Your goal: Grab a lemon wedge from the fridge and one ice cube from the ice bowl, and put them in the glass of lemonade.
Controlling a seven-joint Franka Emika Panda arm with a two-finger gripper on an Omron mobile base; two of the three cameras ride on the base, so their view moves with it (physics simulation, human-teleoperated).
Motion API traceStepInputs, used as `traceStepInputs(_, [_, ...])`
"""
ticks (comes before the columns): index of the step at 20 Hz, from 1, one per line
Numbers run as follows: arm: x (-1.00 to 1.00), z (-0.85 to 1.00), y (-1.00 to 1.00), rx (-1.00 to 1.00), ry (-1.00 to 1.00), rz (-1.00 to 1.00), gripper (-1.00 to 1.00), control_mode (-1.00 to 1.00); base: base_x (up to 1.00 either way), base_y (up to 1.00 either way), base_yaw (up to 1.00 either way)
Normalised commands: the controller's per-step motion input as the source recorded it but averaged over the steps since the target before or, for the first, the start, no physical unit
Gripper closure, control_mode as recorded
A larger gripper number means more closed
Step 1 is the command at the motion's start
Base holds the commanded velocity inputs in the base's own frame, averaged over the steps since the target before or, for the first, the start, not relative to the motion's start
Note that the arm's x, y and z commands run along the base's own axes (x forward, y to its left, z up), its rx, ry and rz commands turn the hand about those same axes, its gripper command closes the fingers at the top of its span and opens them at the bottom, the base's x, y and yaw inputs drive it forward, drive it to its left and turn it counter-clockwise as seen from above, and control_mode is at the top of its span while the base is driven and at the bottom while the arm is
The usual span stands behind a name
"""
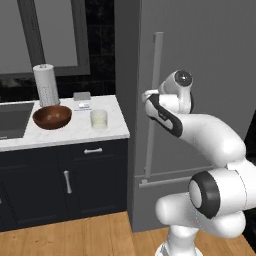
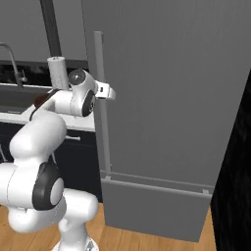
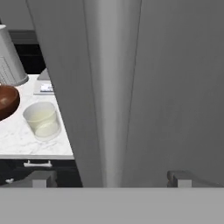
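The pincer (image 3: 109, 177) is released, its two fingertips (image 3: 41, 178) standing wide apart on either side of the bar handle (image 3: 113, 87) of the fridge (image 2: 171, 98). The handle runs between them without being touched by either tip, as far as I can judge. Its long axis is vertical, up and down the closed door, and the jaws stand across this axis, so the handle lies straight ahead of the pincer, very near. The coming move, I think, is to close on the bar and pull the door open.

The lemon wedge must be inside the fridge, behind the closed door, so I cannot tell its place.

Farther away, to the left of the fridge handle, the marble worktop (image 1: 75, 132) carries the glass of lemonade (image 1: 99, 119), upright and nearest to the fridge. Just beside the glass, farther from the handle, stands the ice bowl (image 1: 52, 116); its contents are too small to make out. Behind the bowl rises a paper-towel roll (image 1: 46, 85).
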Motion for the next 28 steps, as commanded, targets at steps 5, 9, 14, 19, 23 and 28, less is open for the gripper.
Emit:
traceStepInputs(5, [0.5,-0.18,0.0,0.0,0.0,0.0,-1.0,-1.0,0.0,0.0,0.0])
traceStepInputs(9, [0.47,-0.08,0.0,0.0,0.0,0.0,-1.0,-1.0,0.0,0.0,0.0])
traceStepInputs(14, [0.43,-0.05,0.0,0.0,0.0,0.0,-1.0,-1.0,0.0,0.0,0.0])
traceStepInputs(19, [0.31,-0.11,0.0,0.0,0.0,0.0,1.0,-1.0,0.0,0.0,0.0])
traceStepInputs(23, [0.02,-0.02,0.0,0.0,0.0,0.0,1.0,-1.0,0.0,0.0,0.0])
traceStepInputs(28, [-0.03,0.0,0.0,0.0,-0.01,0.0,1.0,-1.0,0.0,0.0,0.0])
